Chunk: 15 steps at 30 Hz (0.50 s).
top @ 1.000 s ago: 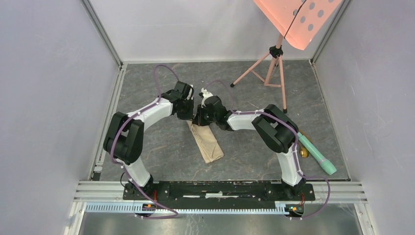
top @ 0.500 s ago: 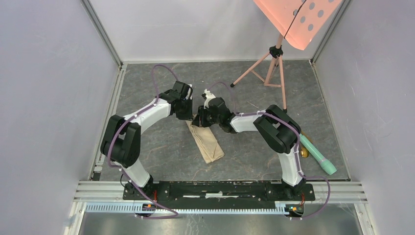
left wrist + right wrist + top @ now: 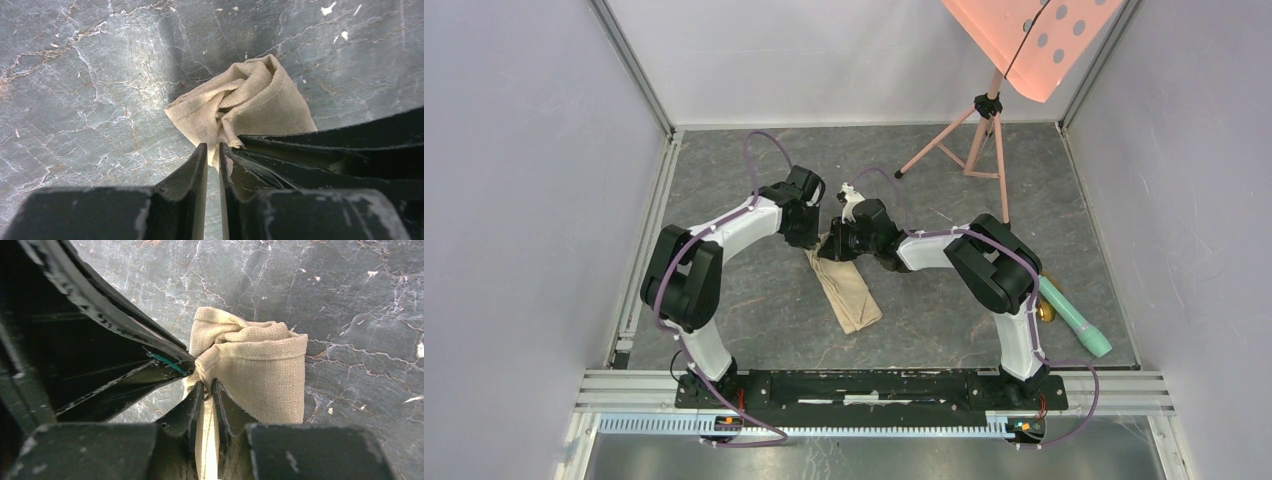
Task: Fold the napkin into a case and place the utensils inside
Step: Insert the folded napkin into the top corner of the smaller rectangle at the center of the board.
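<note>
Grey marbled tabletop (image 3: 924, 330) is filling the floor of a white-walled booth, with a pink tripod (image 3: 979, 135) standing at the far right under an orange perforated panel (image 3: 1034, 40). The napkin (image 3: 849, 290) is lying near the middle of the table as a long, narrow folded strip, running from the arms' meeting point back toward the near edge. Both arms are reaching in over its far end, where the cloth is bunching into a crumpled knot.

The right gripper (image 3: 208, 384) is pinching that bunched end, and beige cloth is showing in the thin slit between its jaws. The left gripper (image 3: 213, 147) is sitting just beside it with its jaws almost together. The cloth's edge is touching its tips, but whether it is actually biting the fabric I cannot tell.

Well apart, at the right edge, a mint-green cylinder (image 3: 1074, 320) is lying with a gold utensil (image 3: 1046, 312) glinting just beside it — mostly hidden by the right arm.
</note>
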Available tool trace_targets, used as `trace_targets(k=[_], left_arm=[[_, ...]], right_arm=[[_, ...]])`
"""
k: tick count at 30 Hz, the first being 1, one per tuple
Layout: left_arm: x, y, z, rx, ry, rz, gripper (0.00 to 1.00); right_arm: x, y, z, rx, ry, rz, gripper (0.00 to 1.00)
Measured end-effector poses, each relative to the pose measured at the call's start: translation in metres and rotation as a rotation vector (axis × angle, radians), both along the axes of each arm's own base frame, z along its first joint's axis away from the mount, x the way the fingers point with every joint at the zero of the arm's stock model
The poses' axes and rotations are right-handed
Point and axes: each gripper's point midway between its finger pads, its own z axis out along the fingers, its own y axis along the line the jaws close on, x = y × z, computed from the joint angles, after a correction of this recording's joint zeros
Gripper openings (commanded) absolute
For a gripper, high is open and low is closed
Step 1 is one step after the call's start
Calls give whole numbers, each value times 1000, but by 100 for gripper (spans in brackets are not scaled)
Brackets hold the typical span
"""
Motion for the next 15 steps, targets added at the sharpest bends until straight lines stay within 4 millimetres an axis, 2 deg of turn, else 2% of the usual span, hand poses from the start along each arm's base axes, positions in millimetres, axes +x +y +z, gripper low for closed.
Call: trace_targets(k=[4, 15], left_arm=[[-3, 3, -7, 30, 23, 2, 19], [-3, 4, -9, 45, 22, 4, 22]], right_arm=[[-1, 0, 0, 1, 2, 3, 13], [0, 0, 0, 1, 1, 2, 11]])
